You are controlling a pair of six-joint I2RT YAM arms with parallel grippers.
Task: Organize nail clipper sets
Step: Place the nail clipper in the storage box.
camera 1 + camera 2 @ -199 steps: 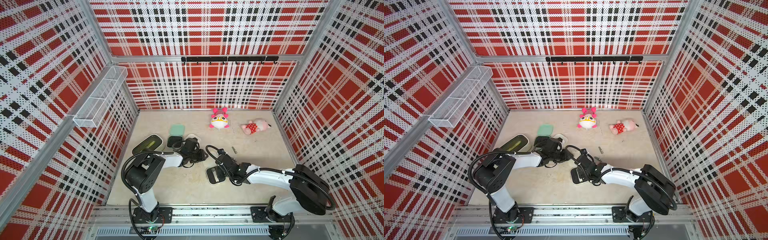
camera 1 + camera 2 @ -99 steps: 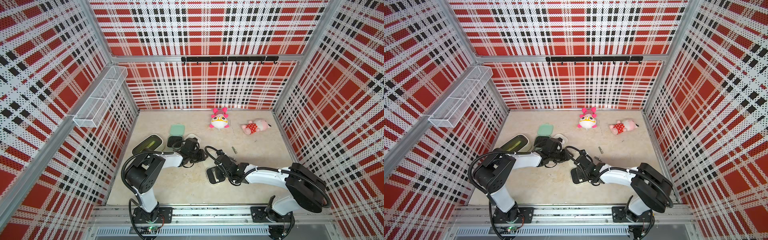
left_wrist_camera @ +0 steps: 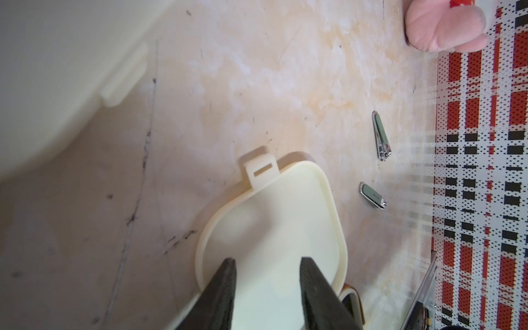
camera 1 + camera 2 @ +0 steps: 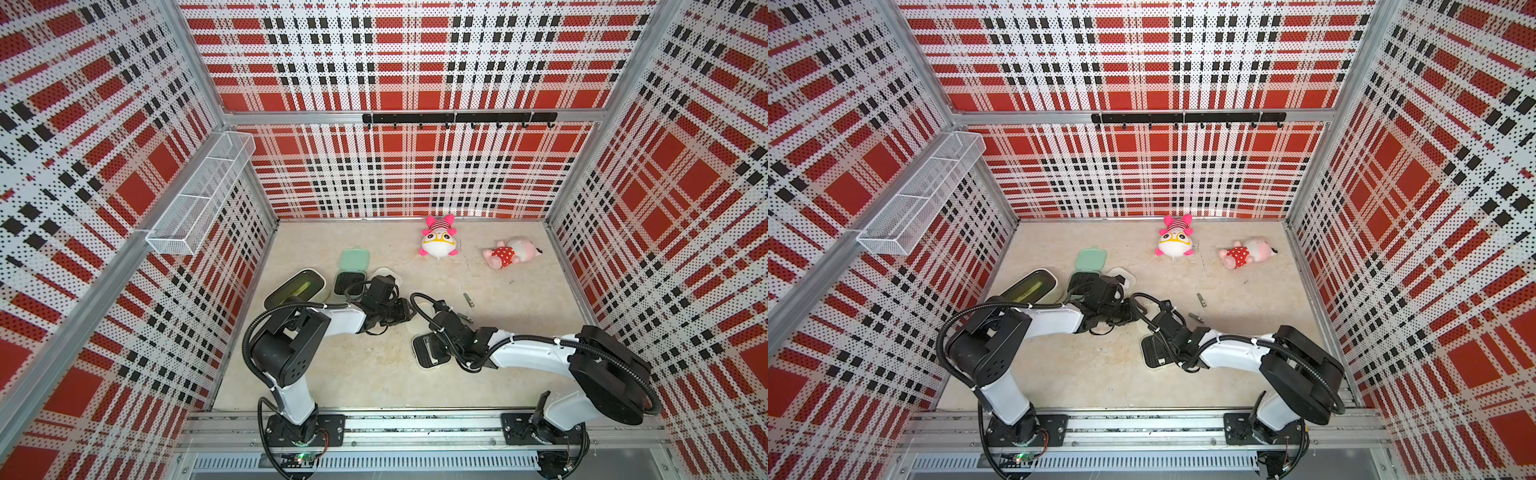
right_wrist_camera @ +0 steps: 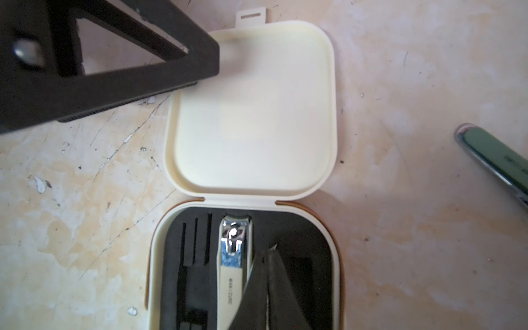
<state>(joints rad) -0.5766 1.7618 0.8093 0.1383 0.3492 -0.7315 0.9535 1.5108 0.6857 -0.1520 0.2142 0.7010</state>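
An open cream case lies mid-floor, its black insert (image 4: 428, 353) toward the front and its lid (image 5: 254, 114) flat behind it. A silver clipper (image 5: 234, 257) sits in the insert. My right gripper (image 5: 268, 254) is shut, its tip just over the insert beside that clipper. My left gripper (image 3: 265, 265) is open, its fingers apart low over the lid (image 3: 271, 223); one finger (image 5: 114, 71) covers the lid's corner. Two loose clippers (image 3: 381, 137) (image 3: 373, 195) lie on the floor to the right of the case. An open mint case (image 4: 353, 259) and another cream case (image 4: 386, 274) lie behind my left arm.
A larger cream bin (image 4: 295, 286) with a dark green inside stands by the left wall. Two pink plush toys (image 4: 438, 241) (image 4: 509, 253) lie near the back wall. A white wire basket (image 4: 199, 195) hangs on the left wall. Plaid walls close in three sides.
My right arm has shifted slightly to the left over the open cream case. The left arm, the cases and the loose clippers stay where they were.
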